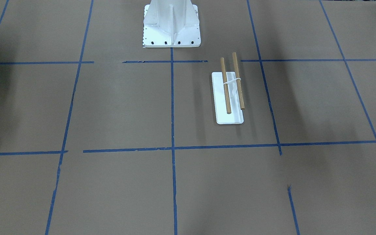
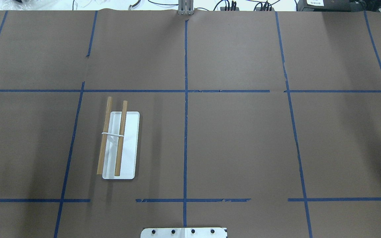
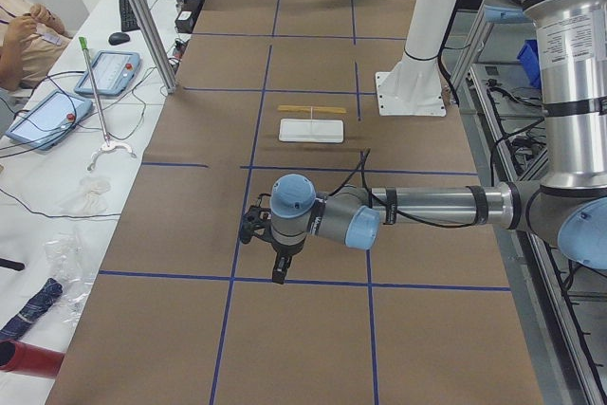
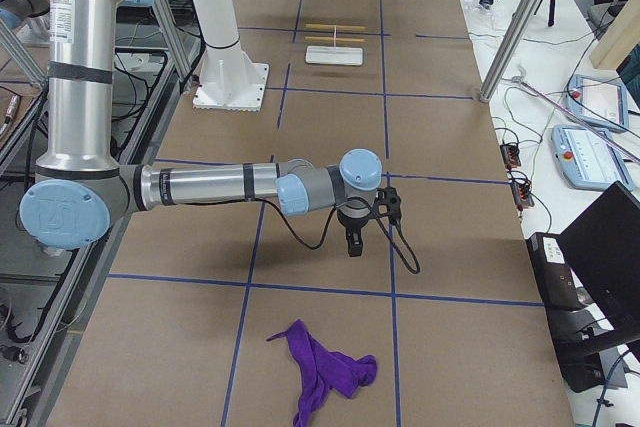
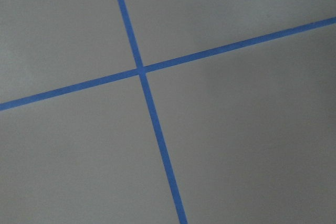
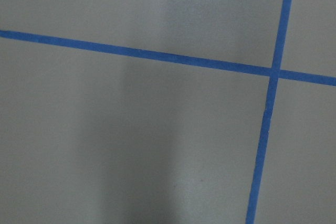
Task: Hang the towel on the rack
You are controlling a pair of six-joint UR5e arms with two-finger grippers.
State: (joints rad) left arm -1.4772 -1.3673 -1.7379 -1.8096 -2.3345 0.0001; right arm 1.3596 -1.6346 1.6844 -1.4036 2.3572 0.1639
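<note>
Left pincer and right pincer we cannot read as open or closed; towel lies unhung, rack bare.

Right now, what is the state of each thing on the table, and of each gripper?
rack: standing on its base, both dowels bare.
towel: crumpled on the table, far from the rack, not held.
left gripper: above the table, carrying nothing; open or shut, cannot tell.
right gripper: above the table near the towel, carrying nothing; open or shut, cannot tell.
</note>
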